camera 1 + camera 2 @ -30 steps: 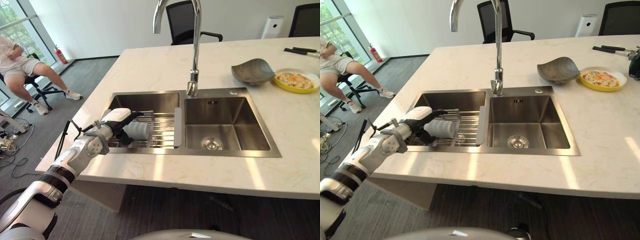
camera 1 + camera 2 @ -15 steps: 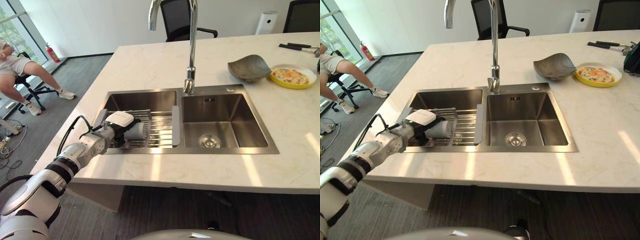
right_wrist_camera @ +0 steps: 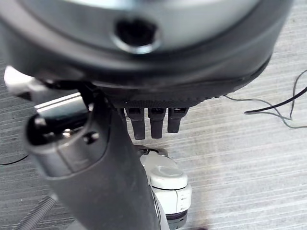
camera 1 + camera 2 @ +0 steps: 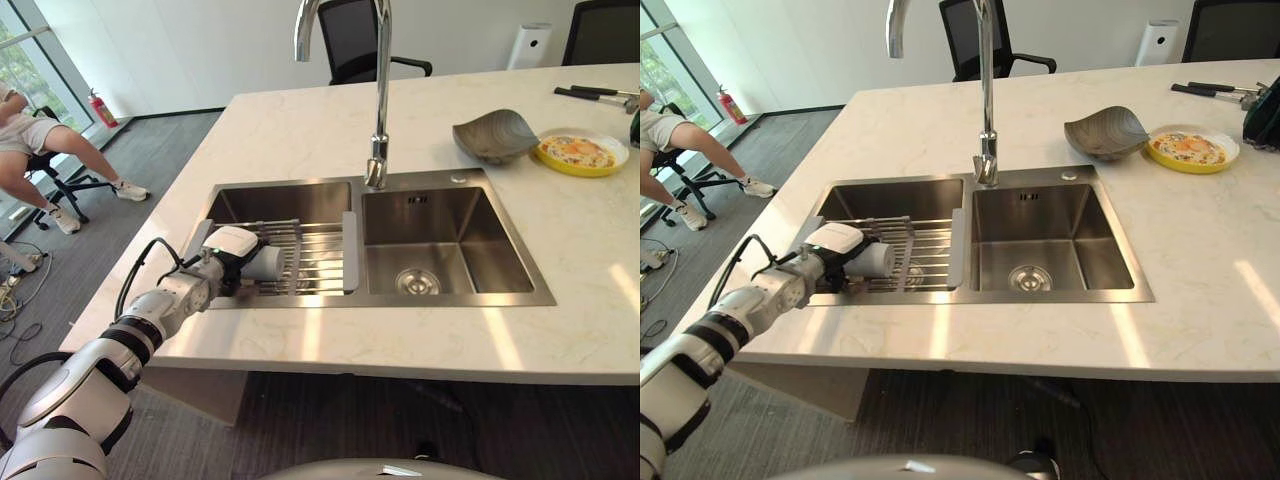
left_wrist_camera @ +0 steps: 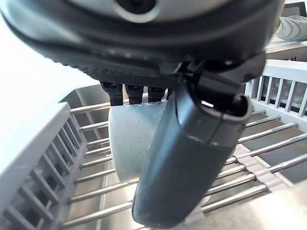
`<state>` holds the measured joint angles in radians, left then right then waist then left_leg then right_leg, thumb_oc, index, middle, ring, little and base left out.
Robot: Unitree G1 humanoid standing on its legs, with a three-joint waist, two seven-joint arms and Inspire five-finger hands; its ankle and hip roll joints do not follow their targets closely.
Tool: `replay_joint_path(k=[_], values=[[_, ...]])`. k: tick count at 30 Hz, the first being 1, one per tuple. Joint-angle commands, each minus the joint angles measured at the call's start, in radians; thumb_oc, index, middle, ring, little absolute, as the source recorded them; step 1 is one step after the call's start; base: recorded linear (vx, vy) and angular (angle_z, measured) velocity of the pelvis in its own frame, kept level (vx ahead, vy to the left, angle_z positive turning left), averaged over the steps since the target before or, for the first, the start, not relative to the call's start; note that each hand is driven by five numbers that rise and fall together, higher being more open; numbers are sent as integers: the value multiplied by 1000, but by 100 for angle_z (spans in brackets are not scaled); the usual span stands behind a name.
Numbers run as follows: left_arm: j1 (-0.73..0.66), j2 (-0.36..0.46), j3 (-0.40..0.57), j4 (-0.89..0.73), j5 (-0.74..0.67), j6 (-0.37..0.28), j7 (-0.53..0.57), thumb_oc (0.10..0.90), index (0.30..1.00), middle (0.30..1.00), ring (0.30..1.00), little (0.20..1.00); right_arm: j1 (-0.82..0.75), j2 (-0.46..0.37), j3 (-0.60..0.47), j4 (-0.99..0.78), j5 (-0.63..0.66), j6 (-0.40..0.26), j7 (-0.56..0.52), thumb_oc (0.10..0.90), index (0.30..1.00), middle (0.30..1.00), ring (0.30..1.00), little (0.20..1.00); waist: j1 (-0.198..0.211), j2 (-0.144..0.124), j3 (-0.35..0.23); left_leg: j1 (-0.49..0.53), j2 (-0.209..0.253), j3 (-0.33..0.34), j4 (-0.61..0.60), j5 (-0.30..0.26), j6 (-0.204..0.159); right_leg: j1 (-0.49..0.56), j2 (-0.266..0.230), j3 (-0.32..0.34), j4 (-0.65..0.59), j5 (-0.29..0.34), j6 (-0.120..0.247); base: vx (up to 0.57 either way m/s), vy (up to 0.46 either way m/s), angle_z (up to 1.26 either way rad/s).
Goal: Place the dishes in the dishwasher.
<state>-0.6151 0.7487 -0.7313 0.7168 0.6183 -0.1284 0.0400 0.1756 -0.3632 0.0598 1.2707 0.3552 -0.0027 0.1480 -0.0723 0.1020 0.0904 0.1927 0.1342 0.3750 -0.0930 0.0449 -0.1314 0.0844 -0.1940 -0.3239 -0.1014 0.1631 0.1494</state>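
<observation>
While gripped sideways, pale grey cup (image 4: pixel 264 262).

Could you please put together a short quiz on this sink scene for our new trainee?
1. True or false: the left robot hand is curled round the pale cup.
2. Where does the cup lie? A) in the right basin; B) on the wire rack over the left basin; C) on the counter beside the grey bowl.
3. Fill in: the yellow plate sits just to the ______ of the grey bowl.

Key
1. True; the left wrist view shows thumb and fingers round it.
2. B
3. Right
</observation>
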Motion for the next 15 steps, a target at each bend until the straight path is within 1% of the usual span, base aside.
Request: replay_joint_path(k=[1,6,11,12,14,15], values=[[-164,6,37,114,-80,14,-22,800,900,900,900,900,-60,6,25,7,17,-6,3,800,900,900,900,900,-7,-39,23,-14,-63,12,6,-34,11,65,-68,-105,16,-91,102,0,0,0],[-165,-4,34,130,-152,9,-69,800,900,900,900,900,-66,5,29,10,21,-5,6,800,900,900,900,900,-14,-41,28,-19,-62,13,6,-32,13,55,-65,-97,16,-88,102,0,0,0],[-196,-13,-5,157,-150,12,-90,800,900,900,900,900,-73,3,34,15,17,-3,11,800,900,900,900,900,-18,-48,34,-28,-60,17,6,-32,14,39,-63,-89,16,-84,104,-7,7,0],[-219,-16,-32,171,-127,11,-95,800,900,900,900,900,-83,-2,42,11,12,-5,12,800,900,900,900,900,-22,-51,40,-36,-58,20,6,-31,15,26,-61,-82,16,-80,105,0,0,0],[-220,-17,-33,173,-127,11,-95,800,900,900,900,900,-83,-1,41,11,12,-5,12,800,900,900,900,900,-20,-52,40,-37,-58,21,6,-30,15,25,-61,-81,16,-80,105,-16,8,-1],[-241,-15,-57,183,-111,10,-99,800,900,900,900,900,-94,-3,51,-1,13,-6,15,800,900,900,900,900,-21,-57,46,-47,-56,24,6,-28,16,10,-60,-73,17,-76,106,-50,27,-2]])
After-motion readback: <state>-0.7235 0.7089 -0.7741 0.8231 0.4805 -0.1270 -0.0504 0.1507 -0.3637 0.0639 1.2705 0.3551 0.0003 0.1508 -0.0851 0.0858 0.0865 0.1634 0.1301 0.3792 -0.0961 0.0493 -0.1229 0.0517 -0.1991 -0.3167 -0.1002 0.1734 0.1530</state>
